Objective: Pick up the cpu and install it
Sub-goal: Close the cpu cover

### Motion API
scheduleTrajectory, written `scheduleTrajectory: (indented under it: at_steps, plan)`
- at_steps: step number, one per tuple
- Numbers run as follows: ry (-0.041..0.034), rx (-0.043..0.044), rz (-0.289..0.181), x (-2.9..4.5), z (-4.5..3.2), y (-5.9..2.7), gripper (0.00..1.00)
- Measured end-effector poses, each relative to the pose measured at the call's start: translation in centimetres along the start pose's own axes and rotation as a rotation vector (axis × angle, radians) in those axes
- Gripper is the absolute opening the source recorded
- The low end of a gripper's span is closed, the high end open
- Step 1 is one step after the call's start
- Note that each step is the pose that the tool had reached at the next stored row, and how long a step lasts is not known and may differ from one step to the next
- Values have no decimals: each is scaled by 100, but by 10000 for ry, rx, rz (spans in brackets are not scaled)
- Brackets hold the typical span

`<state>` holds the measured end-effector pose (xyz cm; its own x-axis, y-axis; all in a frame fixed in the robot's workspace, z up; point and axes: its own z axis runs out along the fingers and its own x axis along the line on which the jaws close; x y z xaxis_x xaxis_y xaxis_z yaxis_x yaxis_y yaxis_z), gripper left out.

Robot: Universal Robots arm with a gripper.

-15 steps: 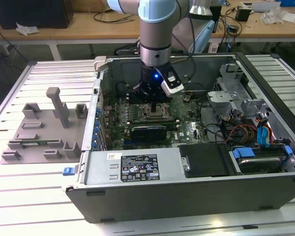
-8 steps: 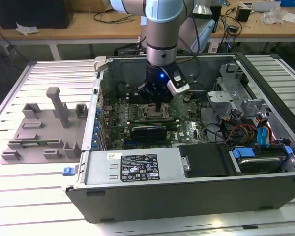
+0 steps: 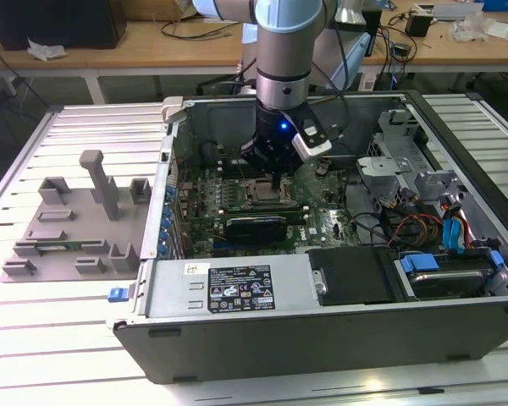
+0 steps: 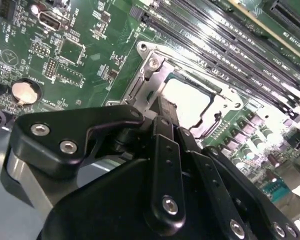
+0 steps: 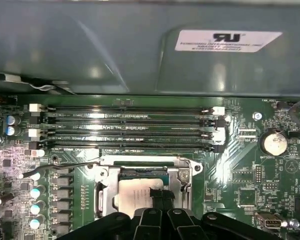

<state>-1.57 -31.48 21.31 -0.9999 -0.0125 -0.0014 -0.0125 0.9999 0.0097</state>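
Note:
The cpu [image 4: 190, 100] lies flat inside the dark metal-framed socket [image 4: 150, 65] on the green motherboard, its pale shiny top catching the light. In the first wrist view the cpu [image 5: 135, 192] shows within the socket frame [image 5: 106, 175], with my gripper [image 5: 160, 196] over the middle of one edge. The gripper [image 4: 166, 107] is shut, its two black fingers pressed together and their tips at the chip's edge. In the exterior view the gripper [image 3: 275, 179] reaches down into the open computer case right over the socket [image 3: 261, 194].
Memory slots [image 5: 130, 127] run beside the socket, and a coin battery [image 5: 274, 143] sits off to one side. A black card [image 3: 256, 227] lies just in front of the socket. Case walls [image 3: 237, 292] and drive cables [image 3: 423, 224] surround it. A grey fixture [image 3: 76, 220] stands at the exterior view's left.

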Motion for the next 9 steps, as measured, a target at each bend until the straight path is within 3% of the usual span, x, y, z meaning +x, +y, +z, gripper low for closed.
scheduleTrajectory:
  at_steps: [2, 7, 9]
  plan:
    - [-1, 0, -4, 47, 2, 1, 11]
    - [-11, 2, 0, 296, 34, 26, 11]
    - [-13, -31, -3, 318, 63, 32, 11]
